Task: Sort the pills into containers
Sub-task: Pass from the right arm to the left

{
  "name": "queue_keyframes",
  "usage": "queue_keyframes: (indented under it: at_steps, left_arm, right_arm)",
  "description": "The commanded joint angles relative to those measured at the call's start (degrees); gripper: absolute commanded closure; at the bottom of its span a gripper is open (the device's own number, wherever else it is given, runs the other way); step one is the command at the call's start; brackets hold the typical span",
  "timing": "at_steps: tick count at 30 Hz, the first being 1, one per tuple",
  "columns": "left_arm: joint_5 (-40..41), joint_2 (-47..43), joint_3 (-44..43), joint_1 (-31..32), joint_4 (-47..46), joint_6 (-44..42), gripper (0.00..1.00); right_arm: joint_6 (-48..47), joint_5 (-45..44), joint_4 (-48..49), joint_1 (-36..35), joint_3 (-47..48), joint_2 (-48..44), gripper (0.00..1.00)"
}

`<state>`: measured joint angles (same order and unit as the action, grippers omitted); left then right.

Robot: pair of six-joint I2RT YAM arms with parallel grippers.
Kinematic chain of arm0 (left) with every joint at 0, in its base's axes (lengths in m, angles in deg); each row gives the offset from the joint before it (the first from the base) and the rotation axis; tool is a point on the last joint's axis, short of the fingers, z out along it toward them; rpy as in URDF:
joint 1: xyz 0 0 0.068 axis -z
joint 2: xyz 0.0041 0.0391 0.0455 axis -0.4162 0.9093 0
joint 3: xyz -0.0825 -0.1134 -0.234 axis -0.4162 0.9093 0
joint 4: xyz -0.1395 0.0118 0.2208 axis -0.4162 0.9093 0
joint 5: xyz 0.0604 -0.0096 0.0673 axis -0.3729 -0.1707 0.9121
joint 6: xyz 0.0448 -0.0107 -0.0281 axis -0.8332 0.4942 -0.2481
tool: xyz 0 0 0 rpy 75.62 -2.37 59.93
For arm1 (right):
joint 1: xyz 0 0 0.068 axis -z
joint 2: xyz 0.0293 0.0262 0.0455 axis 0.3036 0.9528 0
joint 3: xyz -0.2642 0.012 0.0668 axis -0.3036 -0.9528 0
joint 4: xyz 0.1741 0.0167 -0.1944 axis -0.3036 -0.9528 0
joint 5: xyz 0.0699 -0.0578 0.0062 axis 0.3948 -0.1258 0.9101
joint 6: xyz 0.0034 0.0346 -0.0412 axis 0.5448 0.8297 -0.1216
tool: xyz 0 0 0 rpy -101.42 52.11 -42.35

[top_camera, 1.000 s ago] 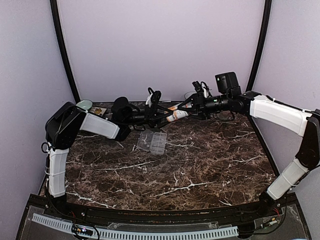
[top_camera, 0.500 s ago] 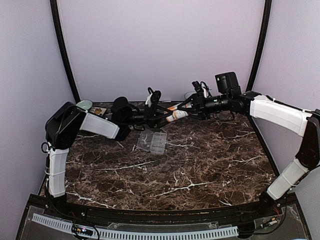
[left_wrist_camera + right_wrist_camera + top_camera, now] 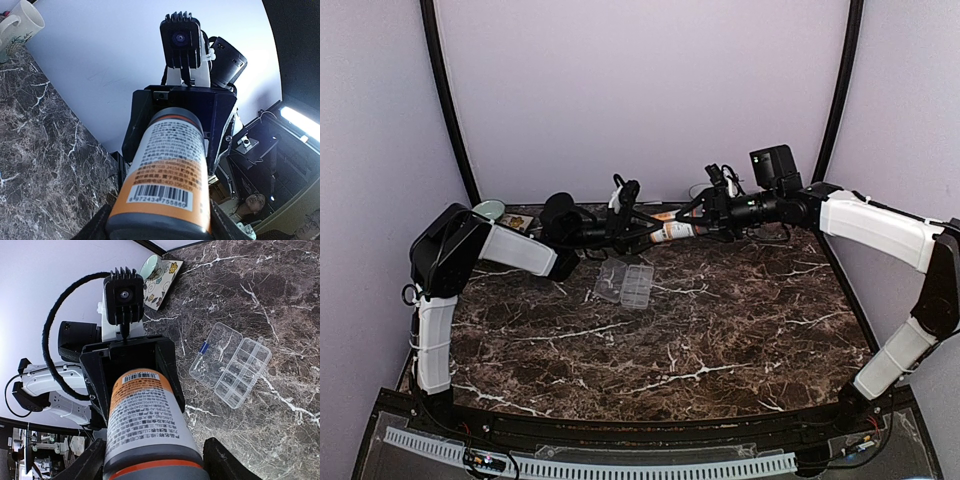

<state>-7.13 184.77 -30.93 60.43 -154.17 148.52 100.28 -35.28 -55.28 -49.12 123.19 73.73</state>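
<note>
The white-and-orange-labelled bottle (image 3: 672, 232) hangs level above the back of the table, held between both grippers. My left gripper (image 3: 640, 230) is shut on its barcode end, as the left wrist view (image 3: 160, 227) shows with the bottle (image 3: 170, 165) filling the jaws. My right gripper (image 3: 698, 222) is shut on the other end, also seen in the right wrist view (image 3: 155, 465) with the bottle (image 3: 147, 410). The clear organizer box (image 3: 625, 283) lies open on the marble below and in front, and shows in the right wrist view (image 3: 232, 365). No pills are visible.
A cream mug (image 3: 20, 22) stands at the back by the wall. A pale green dish (image 3: 488, 208) and a patterned card (image 3: 520, 222) sit at the back left corner. A small blue piece (image 3: 202, 348) lies in the box's open lid.
The bottle has levelled out slightly between the two grippers; the left gripper has shifted a little. Both arms otherwise hold still.
</note>
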Motion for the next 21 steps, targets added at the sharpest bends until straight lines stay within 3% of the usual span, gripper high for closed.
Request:
queue_keyframes:
  at_steps: [1, 7, 21]
  left_arm:
    - [-0.97, -1.4, 0.32, -0.33, -1.94, -1.33, 0.46]
    - [-1.29, -1.92, 0.16, -0.33, -0.77, -2.09, 0.53]
    - [-0.8, -3.38, 1.2, -0.33, 0.02, -3.27, 0.55]
  right_arm:
    - [-1.05, -0.62, -0.19, 0.52, 0.48, -0.06, 0.34]
    - [-1.01, -0.82, 0.02, 0.7, 0.24, -0.2, 0.34]
    - [-1.24, -1.29, -0.46, 1.56, -0.2, -0.28, 0.32]
